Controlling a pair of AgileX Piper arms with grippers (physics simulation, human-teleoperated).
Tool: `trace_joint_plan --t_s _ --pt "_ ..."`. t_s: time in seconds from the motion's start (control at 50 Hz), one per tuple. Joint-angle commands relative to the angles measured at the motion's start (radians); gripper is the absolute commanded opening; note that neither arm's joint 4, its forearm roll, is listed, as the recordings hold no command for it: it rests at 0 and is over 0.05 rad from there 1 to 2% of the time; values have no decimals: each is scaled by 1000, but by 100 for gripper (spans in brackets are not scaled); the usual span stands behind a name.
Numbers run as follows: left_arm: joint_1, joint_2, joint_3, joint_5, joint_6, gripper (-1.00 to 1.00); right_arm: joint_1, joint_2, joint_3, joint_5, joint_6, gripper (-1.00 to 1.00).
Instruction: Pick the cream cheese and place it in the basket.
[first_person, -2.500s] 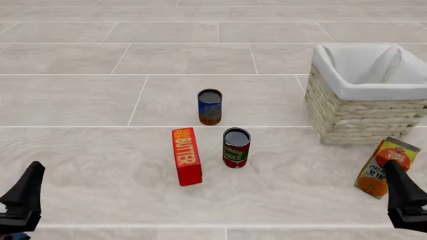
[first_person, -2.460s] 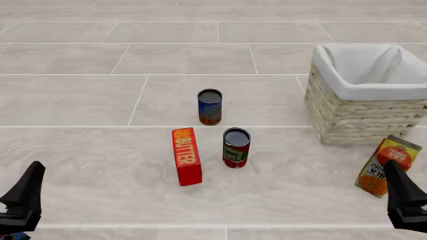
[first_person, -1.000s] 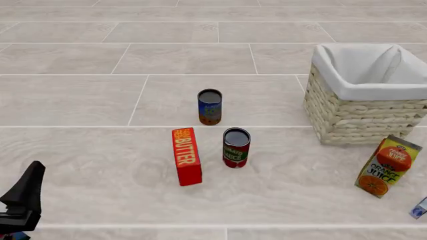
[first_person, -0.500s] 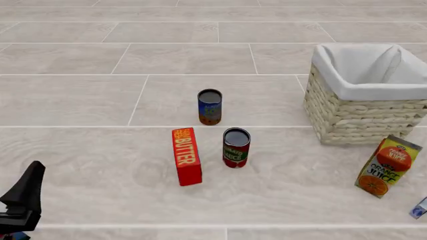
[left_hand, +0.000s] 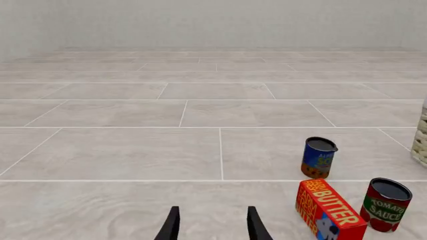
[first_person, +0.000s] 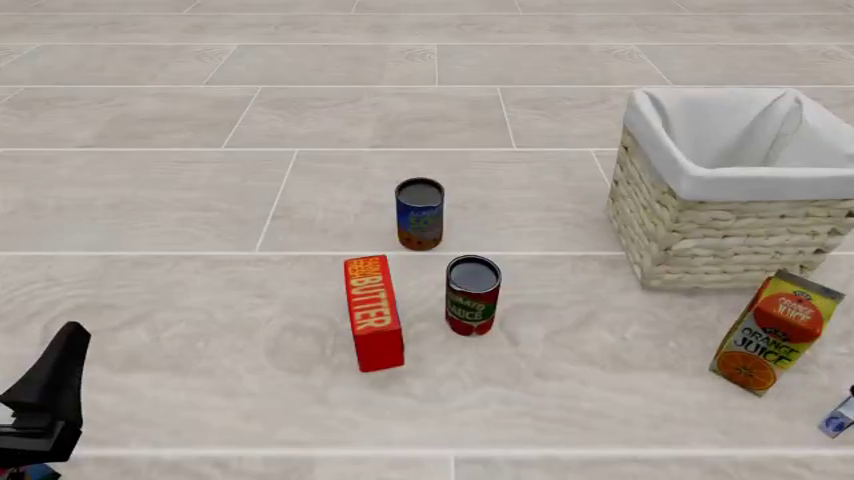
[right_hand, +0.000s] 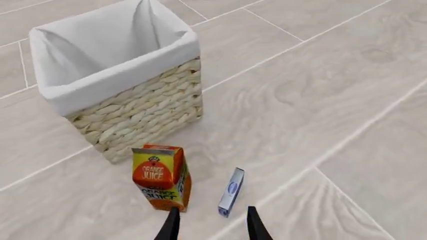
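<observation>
The cream cheese is a small pale blue and whitish packet standing on edge on the floor, next to the orange juice carton. Only a sliver of the cream cheese shows at the front view's right edge. My right gripper is open, its fingertips just short of the packet and holding nothing. It is out of the front view but for a dark fingertip at the right edge. The basket, wicker with a white lining, stands at the right, and the basket lies beyond the carton. My left gripper is open and empty, low at the left.
A red BUTTER box stands mid-floor with a tomato sauce can beside it and a blue can farther back. The orange juice carton leans in front of the basket.
My right gripper has drawn back almost out of the front view's lower right corner, uncovering the juice carton and a sliver of the cream cheese. The left gripper has not moved.
</observation>
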Motion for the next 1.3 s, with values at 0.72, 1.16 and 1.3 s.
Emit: trace_joint_plan --t_s 0.72,1.16,1.3 --pt "0 0 0 0 0 100 -106 611 106 -585 74 100" --pt "0 0 0 0 0 100 -87 1051 167 -1013 52 100" --pt "0 0 0 0 0 100 -94 1123 167 -1076 45 100"
